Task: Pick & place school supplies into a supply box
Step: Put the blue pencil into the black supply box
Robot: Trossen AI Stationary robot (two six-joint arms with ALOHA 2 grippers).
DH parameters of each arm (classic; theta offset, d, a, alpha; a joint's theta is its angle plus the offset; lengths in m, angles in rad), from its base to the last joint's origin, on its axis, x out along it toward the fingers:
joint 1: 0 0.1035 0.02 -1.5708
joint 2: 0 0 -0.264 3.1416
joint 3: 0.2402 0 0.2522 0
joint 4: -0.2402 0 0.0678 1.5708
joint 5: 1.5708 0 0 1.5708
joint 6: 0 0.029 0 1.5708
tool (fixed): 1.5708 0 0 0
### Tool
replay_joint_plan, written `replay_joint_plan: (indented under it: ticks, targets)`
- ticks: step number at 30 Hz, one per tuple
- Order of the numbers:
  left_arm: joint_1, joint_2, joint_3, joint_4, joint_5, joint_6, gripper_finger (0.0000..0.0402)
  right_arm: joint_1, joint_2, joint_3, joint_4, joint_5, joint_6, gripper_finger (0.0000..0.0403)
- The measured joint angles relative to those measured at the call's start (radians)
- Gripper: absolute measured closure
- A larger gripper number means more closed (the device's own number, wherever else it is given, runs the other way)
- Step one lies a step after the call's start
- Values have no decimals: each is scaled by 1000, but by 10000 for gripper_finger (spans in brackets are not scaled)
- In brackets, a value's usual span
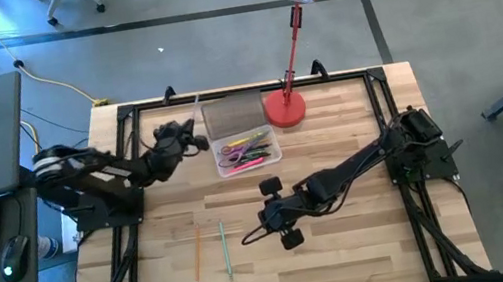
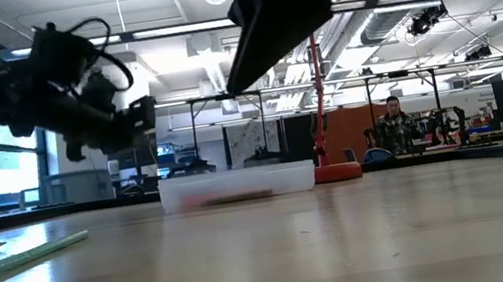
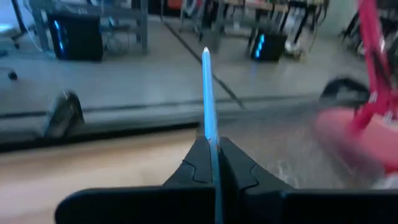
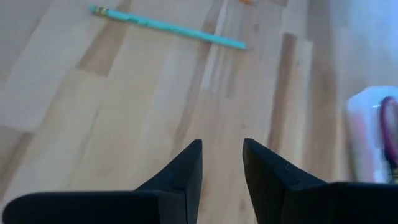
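The clear supply box (image 1: pixel 248 151) stands mid-table with its ribbed lid (image 1: pixel 231 114) swung open toward the far edge; coloured pens and purple scissors lie inside. An orange pencil (image 1: pixel 196 254) and a green pencil (image 1: pixel 225 250) lie flat on the wood near the front edge. My left gripper (image 1: pixel 188 136) hovers left of the open lid, shut on a thin blue pencil (image 3: pixel 206 93). My right gripper (image 4: pixel 222 155) is open above bare wood in front of the box, with the green pencil (image 4: pixel 168 26) ahead of it. My left gripper pinches the blue pencil between its two fingers (image 3: pixel 198 163), at a point along the shaft (image 3: pixel 212 144). The fingers lie along the pencil, whose pointed end (image 3: pixel 206 55) sticks out ahead of the fingertips. The pencil is lifted clear of the table.
The red lamp's round base (image 1: pixel 285 108) stands on the table just right of the box's lid, its stem leaning toward the far edge. A black frame (image 1: pixel 126 115) runs around the table's edges. Bare wood lies in front of the box and on the right half.
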Motion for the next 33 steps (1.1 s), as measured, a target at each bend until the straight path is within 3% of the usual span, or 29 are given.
replay_joint_plan:
  ticks: [6, 8, 12, 15, 19, 25, 29, 33]
  targets:
    - [0, -162, 1, -35, -8, 59, 373, 28, 0, 0, -40, -18, 23, 308]
    - [0, -207, 1, -37, 94, 61, 373, 41, 0, 0, -47, -13, 23, 308]
    - [-10, -228, 4, -54, 422, 56, 373, 61, 0, 0, -74, -8, 22, 308]
    - [-40, -206, 26, -182, 523, 24, 373, 72, -3, 0, -91, -7, 19, 308]
    - [-113, -130, 130, -435, 532, -16, 369, 77, -23, 0, -134, -3, 22, 309]
    - [-222, 8, 356, -631, 518, 142, 366, 79, -67, 0, -201, 20, 71, 309]
    - [-236, 87, 474, -826, 483, 137, 361, 80, -76, 0, -209, 32, 90, 309]
    - [-236, 163, 509, -823, 473, 124, 331, 80, -76, 0, -209, 29, 89, 309]
